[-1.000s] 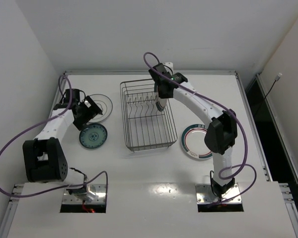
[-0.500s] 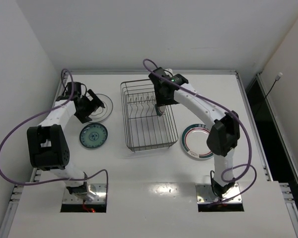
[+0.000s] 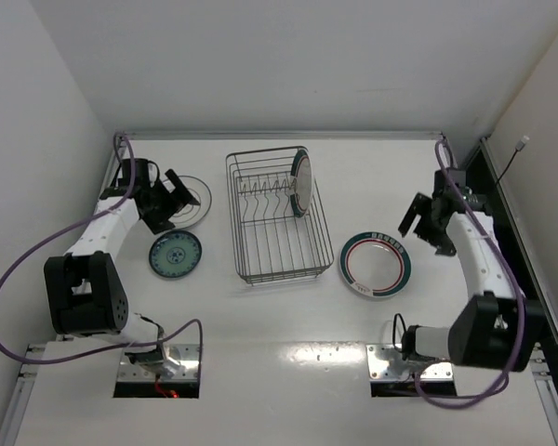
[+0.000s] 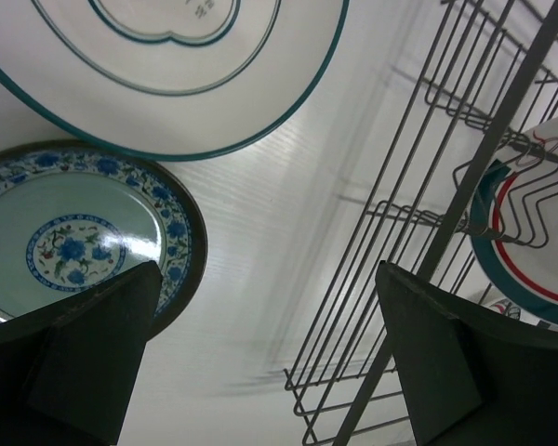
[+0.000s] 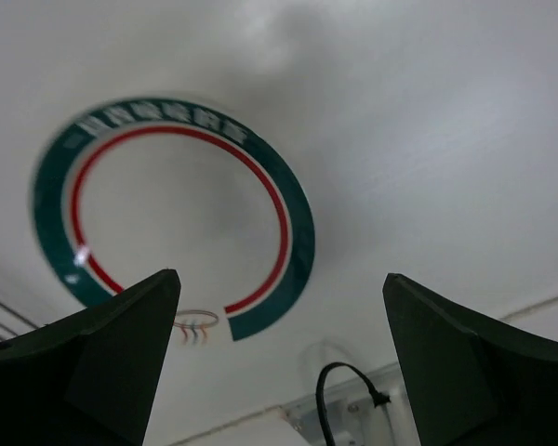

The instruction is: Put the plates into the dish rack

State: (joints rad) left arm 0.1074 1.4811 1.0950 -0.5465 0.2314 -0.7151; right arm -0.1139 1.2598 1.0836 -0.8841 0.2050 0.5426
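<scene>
The coming move turns on the flat banded plate [image 3: 375, 265], which lies on the worktop [image 3: 288, 316] between the dish rack [image 3: 277, 243] and the right edge. From the right end effector [image 5: 281, 279] it sits toward the rack and a little toward the near edge, close by but not touching. In the right wrist view it fills the ground just ahead of the fingers [image 5: 93, 353], which stand wide apart with nothing between them. Being round, it offers no long axis. As it lies flat, only its rim can be pinched, I judge, so the approach would have to come in low at the side facing the right edge. The right arm is plainly the nearer. The left end effector [image 4: 268, 269], likewise wide and empty, hangs on the other side of the rack by the left edge, over the whitish plate [image 3: 191, 200], with the teal plate [image 3: 175, 254] just nearward. The racked plate [image 3: 300, 183] stands on edge at the rack's far right corner.
</scene>
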